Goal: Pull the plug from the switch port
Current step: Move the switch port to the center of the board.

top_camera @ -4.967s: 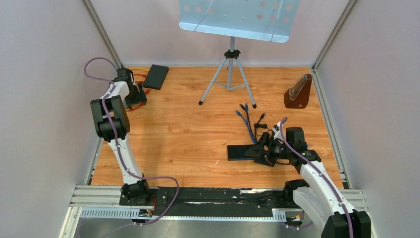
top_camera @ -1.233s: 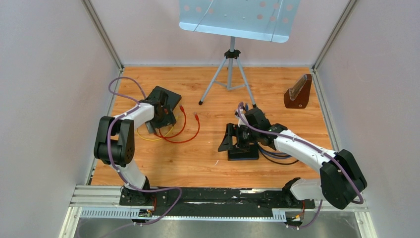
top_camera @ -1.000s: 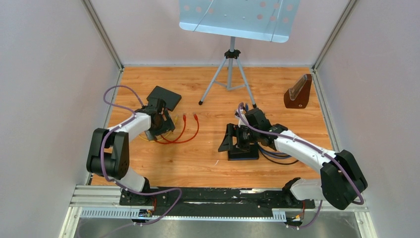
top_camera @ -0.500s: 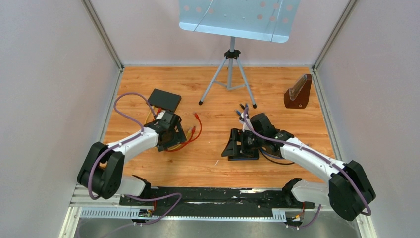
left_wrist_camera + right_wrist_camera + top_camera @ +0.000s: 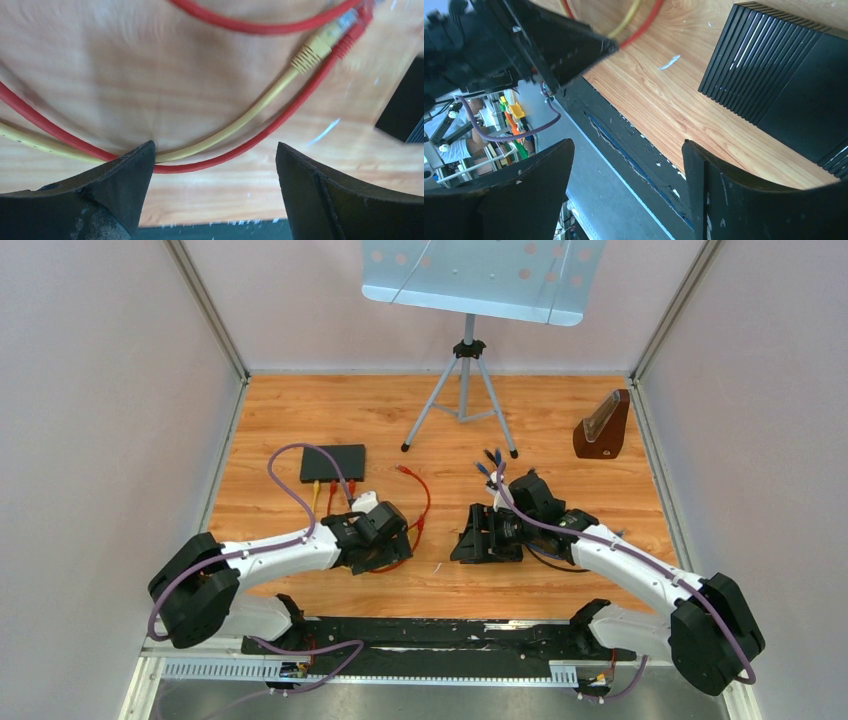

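A black switch [image 5: 333, 461] lies at the left with yellow and red cables [image 5: 333, 490] running from its near edge. A second black switch [image 5: 503, 546] lies under my right arm; its ribbed top [image 5: 774, 75] shows at the upper right of the right wrist view. My left gripper [image 5: 386, 543] hovers open over the red cable loop [image 5: 420, 510]. In the left wrist view, a loose yellow plug [image 5: 314, 49] and a red plug [image 5: 352, 36] lie ahead of the open left gripper [image 5: 214, 150]. My right gripper [image 5: 468, 540] [image 5: 628, 145] stands open at the second switch's left end, holding nothing.
A music stand on a tripod [image 5: 463, 380] stands at the back middle. A brown wedge-shaped metronome [image 5: 602, 426] sits back right. Blue cable ends [image 5: 490, 468] lie beyond the right switch. The black base rail [image 5: 430, 632] runs along the near edge.
My left arm swung away from the left switch toward the near middle, and the red and yellow cables came along. The right gripper shifted slightly to the left.
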Available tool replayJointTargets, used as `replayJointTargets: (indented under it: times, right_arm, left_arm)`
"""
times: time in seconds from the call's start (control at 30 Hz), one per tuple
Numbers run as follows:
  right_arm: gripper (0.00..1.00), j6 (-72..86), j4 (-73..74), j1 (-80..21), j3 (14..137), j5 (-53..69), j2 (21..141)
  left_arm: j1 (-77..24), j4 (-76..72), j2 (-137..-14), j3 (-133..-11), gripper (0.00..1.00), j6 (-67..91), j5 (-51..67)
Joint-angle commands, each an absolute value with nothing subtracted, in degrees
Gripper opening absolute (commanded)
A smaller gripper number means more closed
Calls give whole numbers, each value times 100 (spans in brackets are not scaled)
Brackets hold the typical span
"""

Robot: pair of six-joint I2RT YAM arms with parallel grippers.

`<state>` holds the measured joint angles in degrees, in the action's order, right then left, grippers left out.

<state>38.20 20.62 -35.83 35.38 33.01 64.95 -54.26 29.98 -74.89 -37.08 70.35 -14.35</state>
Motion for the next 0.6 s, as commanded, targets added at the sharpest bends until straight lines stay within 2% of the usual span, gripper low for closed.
replayJointTargets:
  times: [0.0,0.23,0.33,0.57]
  right_arm:
    - [79,3736,1919,-3602,3780,3182,6600]
    - [76,3357,1882,-3612,4930,3139,7969]
    - [69,3196,1885,-3631,5538,3245,8692]
    - [47,2796,2009,-4055,6843,3302,10170]
  left_arm:
    - [-6055,4229,-7355,-3482,98,8078,-1265]
    - [-6127,5273,-6450,-4223,100,7852,-2331]
    - [-6126,5459,-5958,-4533,100,7621,-2703]
    - [-6126,5778,-5019,-4670,100,7640,-3259]
